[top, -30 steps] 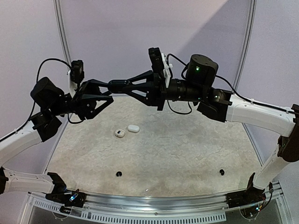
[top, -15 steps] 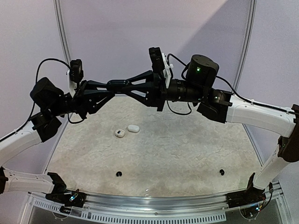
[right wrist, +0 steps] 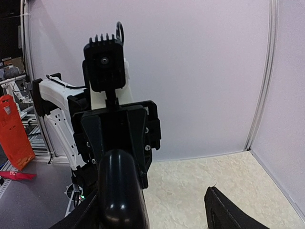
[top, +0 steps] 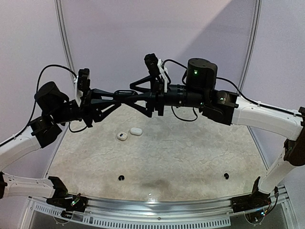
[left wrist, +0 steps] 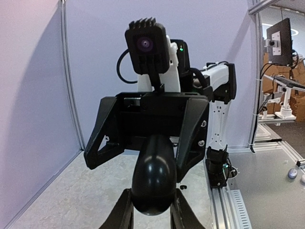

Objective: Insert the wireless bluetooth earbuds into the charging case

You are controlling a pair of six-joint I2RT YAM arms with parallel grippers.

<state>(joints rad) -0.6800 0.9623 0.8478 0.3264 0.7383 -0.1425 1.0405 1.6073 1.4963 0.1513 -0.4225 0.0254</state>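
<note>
1. High above the tabletop (top: 190,148), the left end effector (top: 123,94) is closed tight on a smooth black rounded case (left wrist: 153,174). The right end effector (top: 139,94) stands wide, with a finger on either side of the case and no grip on it.
2. Slip: the shell looks curved and glossy, so I judge it could squirt out of that single pinch. It would drop a long way, perhaps onto the white case (top: 136,130) or the pale case (top: 122,136) just beside it.
3. Collision: the two end effectors sit nose to nose, so a careless pull-back could knock the black case loose.
4. Earbuds: two black earbuds (top: 121,178) lie well apart near the front edge, far from the held case. A falling case could scatter them. I cannot make out any white ones.
5. Writing: no brand, label or lettering is legible on anything.
</note>
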